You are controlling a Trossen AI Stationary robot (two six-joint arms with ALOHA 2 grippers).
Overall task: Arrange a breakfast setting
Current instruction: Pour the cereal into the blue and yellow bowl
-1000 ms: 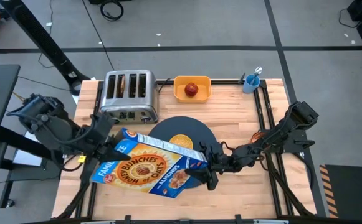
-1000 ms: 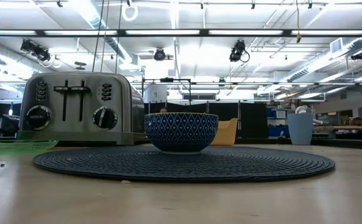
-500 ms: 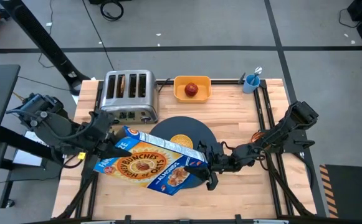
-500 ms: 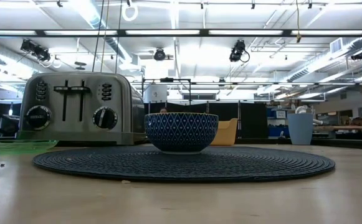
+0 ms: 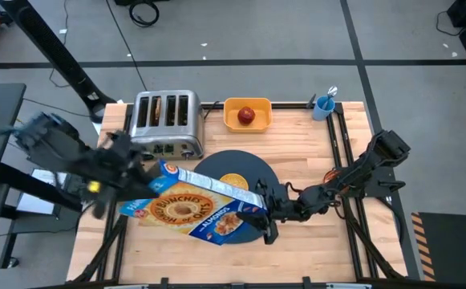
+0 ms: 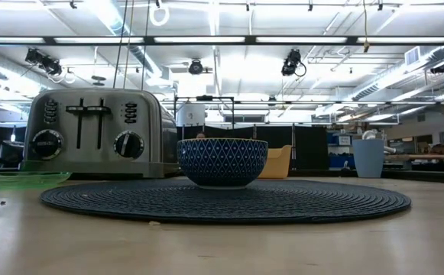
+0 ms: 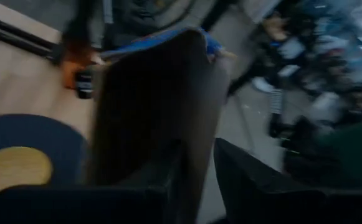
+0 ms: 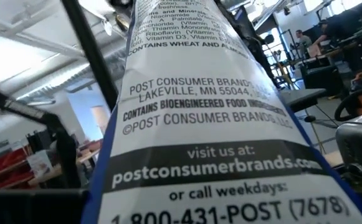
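A blue and yellow cereal box (image 5: 191, 210) hangs tilted between both grippers over the dark round mat (image 5: 253, 167). The bowl (image 5: 233, 183), yellow inside and blue-patterned outside (image 6: 222, 161), stands on the mat. My left gripper (image 5: 152, 183) is letting go of the box's left end, my right gripper (image 5: 260, 212) holds its right end. The red apple (image 5: 247, 116) lies in the yellow tub. Brown toast (image 5: 171, 108) sticks in the toaster's slots. A green plate (image 6: 15, 179) lies at the left in the low view. The orange cup shows partly, by my right arm. My left gripper is letting go of the box's left end, a brown cardboard panel (image 7: 193, 149), between its two fingers (image 7: 249, 180), coming level from the table's left. The box is clear of the table. My right gripper holds the box's right end (image 5: 249, 207) from the table's right. Its wrist view shows only the printed narrow side (image 8: 199, 124), and the contact is hidden.
The silver toaster (image 5: 166, 122) stands at the far left. The yellow tub (image 5: 247, 103) is at the far middle. A blue cup (image 5: 324, 104) with a utensil in it stands at the far right corner. Bare wood lies at the near right.
My left arm has swung toward the table's far left and shows blurred. The box has turned with it: its left end has risen and its front face looks narrower from above. Its right end has stayed with my right gripper.
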